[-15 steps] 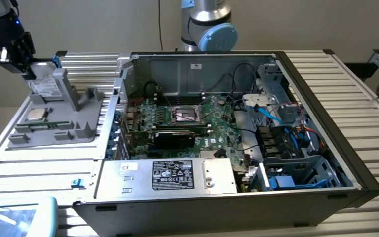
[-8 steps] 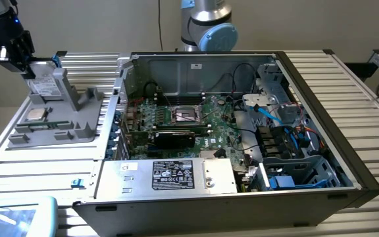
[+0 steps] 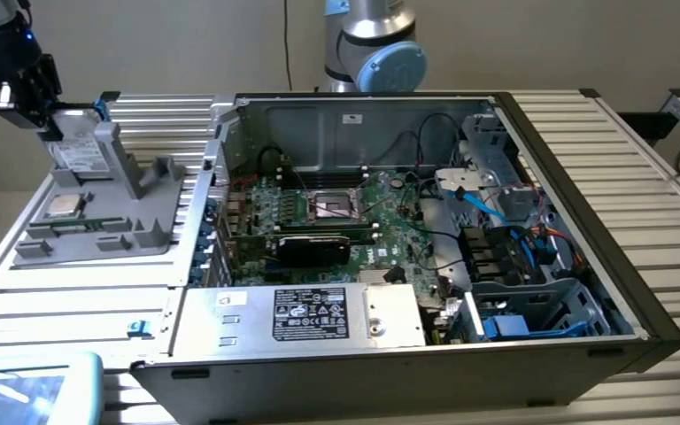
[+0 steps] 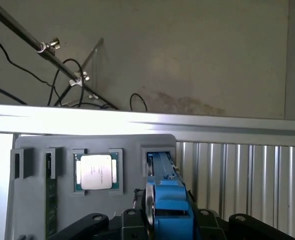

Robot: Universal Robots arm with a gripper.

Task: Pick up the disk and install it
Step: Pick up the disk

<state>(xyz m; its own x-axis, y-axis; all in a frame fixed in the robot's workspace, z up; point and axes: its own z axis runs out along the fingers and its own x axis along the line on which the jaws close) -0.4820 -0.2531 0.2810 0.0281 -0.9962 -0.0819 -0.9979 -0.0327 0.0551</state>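
A black gripper is seen at the exterior view's upper left, closed on the top end of the disk. The disk is held upright, on edge, at the back slot of a grey holder that is set on a slatted table. Whether its lower edge is seated in the slot or just clear of it cannot be told. In the wrist view the disk's blue bracket is shown close under the camera, running towards the slot. A small square chip is laid flat in the holder, near the disk (it is no part of this job). An open case is placed well apart, towards the exterior view's right, with loose cables draped by its drive bay.

The risks are judged as follows. Because the disk is gripped by one end only, it could be swung or slipped in the jaws. If it were raised at a tilt, the bracket could be caught on the slot wall, the holder dragged and the chip disturbed. At the case, the cables could be snagged or pinched.
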